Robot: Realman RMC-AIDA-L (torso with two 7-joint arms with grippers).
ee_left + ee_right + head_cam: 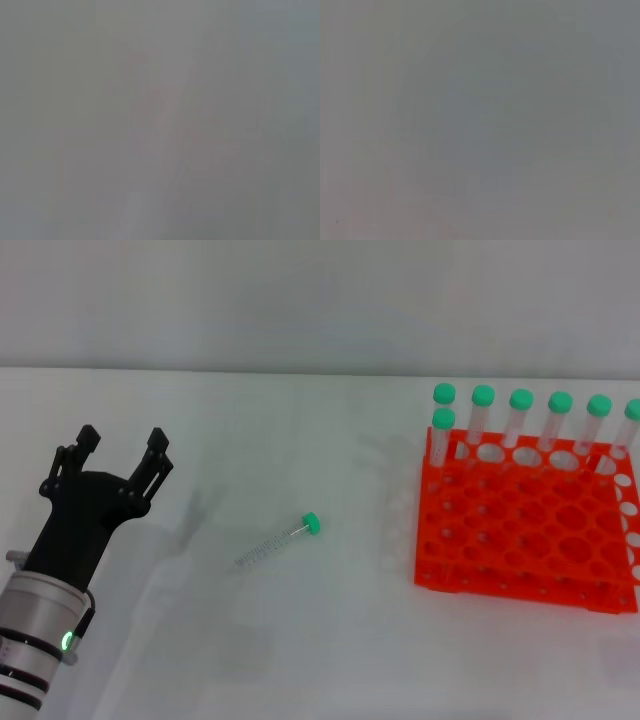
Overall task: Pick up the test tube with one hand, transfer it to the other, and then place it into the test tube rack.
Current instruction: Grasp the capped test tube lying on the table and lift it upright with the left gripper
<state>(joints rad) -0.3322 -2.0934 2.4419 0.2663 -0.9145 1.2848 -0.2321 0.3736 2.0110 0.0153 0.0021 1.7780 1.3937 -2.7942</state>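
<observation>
At nine o'clock the left gripper [118, 453] hovers, jaws apart; tube [279, 543] lies centre, rack [528, 523] at three.

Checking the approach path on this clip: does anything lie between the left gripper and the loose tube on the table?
Nothing visible does. The left gripper is open at the table's left, and only bare white table separates it from the test tube, which lies flat. The test tube rack stands beyond it, to the right.

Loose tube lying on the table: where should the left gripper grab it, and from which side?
Probably mid-barrel of the test tube, coming from above. It lies flat on the table, slanted, green cap toward the test tube rack. Set the jaws across the barrel; the left gripper is open, well to its left.
</observation>
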